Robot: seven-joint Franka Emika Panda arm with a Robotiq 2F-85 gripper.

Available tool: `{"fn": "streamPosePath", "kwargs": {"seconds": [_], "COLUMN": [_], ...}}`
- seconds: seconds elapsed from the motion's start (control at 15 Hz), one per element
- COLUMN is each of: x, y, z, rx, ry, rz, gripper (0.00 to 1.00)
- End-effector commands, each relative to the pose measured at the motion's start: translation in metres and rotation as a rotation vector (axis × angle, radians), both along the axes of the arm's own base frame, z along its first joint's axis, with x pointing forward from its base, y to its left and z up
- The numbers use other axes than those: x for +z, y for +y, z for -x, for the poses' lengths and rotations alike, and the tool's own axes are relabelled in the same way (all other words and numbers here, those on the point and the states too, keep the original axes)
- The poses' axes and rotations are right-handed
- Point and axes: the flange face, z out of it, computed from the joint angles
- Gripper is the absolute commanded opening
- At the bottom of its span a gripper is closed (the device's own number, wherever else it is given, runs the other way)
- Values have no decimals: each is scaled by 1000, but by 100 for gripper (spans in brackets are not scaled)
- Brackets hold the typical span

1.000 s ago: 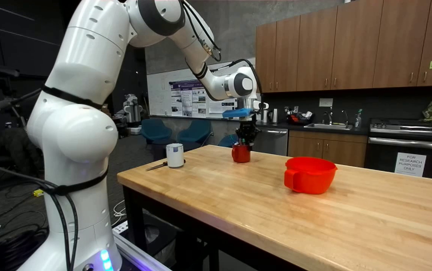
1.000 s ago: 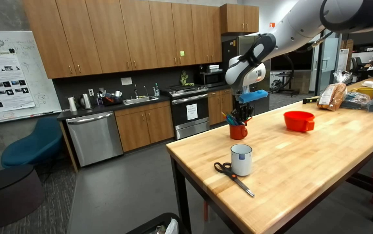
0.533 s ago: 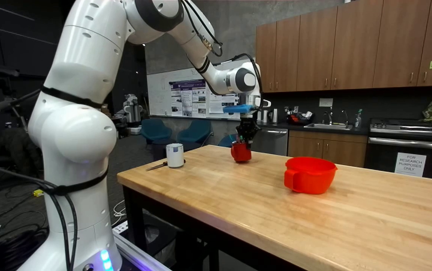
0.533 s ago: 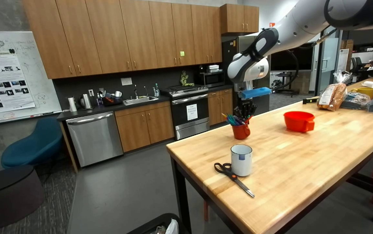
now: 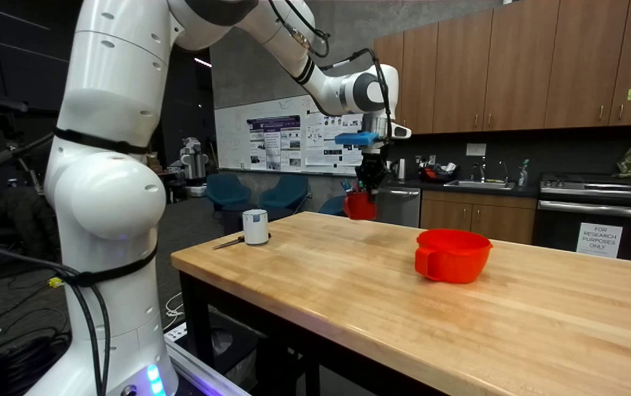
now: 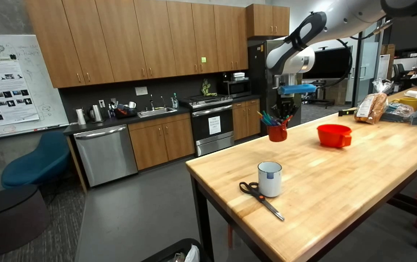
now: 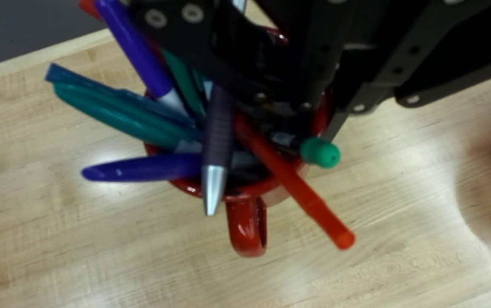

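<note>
A red mug (image 6: pixel 277 134) packed with several pens and markers hangs in the air above the wooden table (image 6: pixel 324 174). My gripper (image 7: pixel 323 115) is shut on the mug's rim, one finger inside among the pens and one outside the wall. In the wrist view the mug's handle (image 7: pixel 247 231) points to the bottom, and a red pen (image 7: pixel 299 188) and a green-capped marker (image 7: pixel 320 152) lean out. The mug looks near upright in an exterior view (image 5: pixel 360 207). The black finger linkages hide much of the mug's inside and the fingertips.
A bright red bowl with a handle (image 5: pixel 453 264) stands farther along the table. Near the table's end are a white mug (image 6: pixel 270 182) and black scissors (image 6: pixel 264 202). Bagged bread (image 6: pixel 372 107) and other bags lie at the far end.
The red mug has risen off the table in my gripper, tilting a little on the way. It has also shifted somewhat toward the red bowl. The other objects stay put.
</note>
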Motion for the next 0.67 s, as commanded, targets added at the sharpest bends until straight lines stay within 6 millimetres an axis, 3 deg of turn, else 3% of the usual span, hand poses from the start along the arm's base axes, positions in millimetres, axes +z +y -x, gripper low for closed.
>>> {"fn": "streamPosePath", "kwargs": {"seconds": [0.0,0.33,0.6], "x": [44,96,127], "y": [-19,-63,-102], "z": [28,59,83], "rx": [-41,-116,-183], "ry": [-22,-38,-61], "rz": [-32,-6,8], "gripper": [2,2,2]}}
